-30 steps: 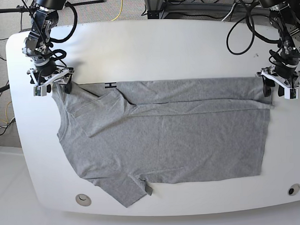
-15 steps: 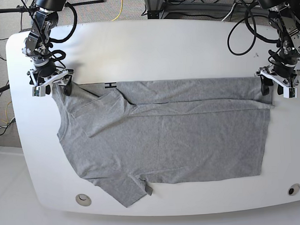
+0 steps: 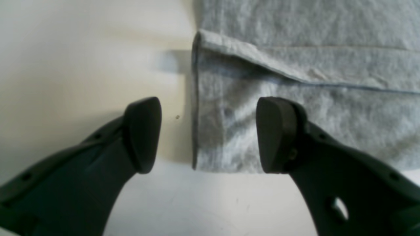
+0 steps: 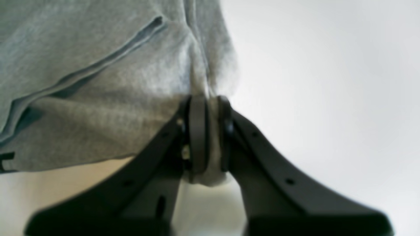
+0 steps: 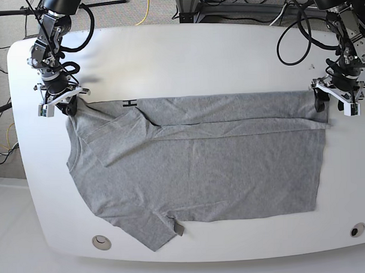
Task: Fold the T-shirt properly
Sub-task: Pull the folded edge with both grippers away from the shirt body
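**On the white table, one corner pinched and one corner between spread fingers**

On the white table (image 5: 186,58) the T-shirt (image 5: 202,172) lies flat and wide, plain grey side up, with its far edge folded over toward me as a long band. The neck end is on the base view's left, the bottom hem on its right. A small bit of black lettering (image 5: 130,103) shows at the far edge near the collar side, and one sleeve (image 5: 153,230) reaches toward the near table rim.

My right gripper (image 4: 206,137) is pressed together on a pinch of the grey cloth; the fabric is squeezed between both pads and rises in a small ridge from them. In the base view this gripper (image 5: 61,100) sits at the far shoulder corner.

My left gripper (image 3: 208,134) is spread apart. One fingertip (image 3: 142,131) stands over the bare table, the other over the cloth, and the hem corner lies between them. I cannot tell if the tips touch the table. In the base view it (image 5: 331,101) is at the far hem corner.
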Available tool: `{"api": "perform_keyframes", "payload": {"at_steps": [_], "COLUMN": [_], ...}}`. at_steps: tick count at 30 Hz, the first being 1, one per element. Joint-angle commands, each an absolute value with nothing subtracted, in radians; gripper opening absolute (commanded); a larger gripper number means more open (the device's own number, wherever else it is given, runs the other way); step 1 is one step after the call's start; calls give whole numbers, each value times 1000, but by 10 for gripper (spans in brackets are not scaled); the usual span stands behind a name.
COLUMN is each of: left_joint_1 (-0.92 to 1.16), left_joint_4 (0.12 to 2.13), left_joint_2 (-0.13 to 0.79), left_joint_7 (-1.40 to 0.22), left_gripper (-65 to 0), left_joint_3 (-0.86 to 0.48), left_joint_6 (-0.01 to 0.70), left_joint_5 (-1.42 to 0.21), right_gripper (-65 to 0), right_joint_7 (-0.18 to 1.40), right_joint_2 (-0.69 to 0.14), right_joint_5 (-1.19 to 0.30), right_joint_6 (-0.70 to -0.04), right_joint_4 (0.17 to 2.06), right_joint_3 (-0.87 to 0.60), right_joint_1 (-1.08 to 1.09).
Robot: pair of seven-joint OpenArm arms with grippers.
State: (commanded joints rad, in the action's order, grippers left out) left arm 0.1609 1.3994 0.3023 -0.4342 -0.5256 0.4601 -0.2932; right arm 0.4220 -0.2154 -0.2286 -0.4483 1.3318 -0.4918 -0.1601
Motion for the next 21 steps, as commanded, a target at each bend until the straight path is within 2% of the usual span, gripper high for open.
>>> {"api": "perform_keyframes", "payload": {"at_steps": [9,21], "left_joint_1": [134,133], "left_joint_4": [1276,1240], "left_joint_2": [305,298], "left_joint_7": [-442,-440], "left_gripper": [-264,-333], "left_joint_3": [-526,-508], "left_joint_6": [460,463], "left_joint_5": [-287,-291], "right_gripper": [-644,-644], "right_joint_7": [412,405], "right_joint_2": [-219,-219], "right_joint_5": [-239,-252], "right_joint_6": [-452,-454], "right_joint_4": [1338,1341], "right_joint_3": [-487,-489], "right_joint_1": [-161,-160]}}
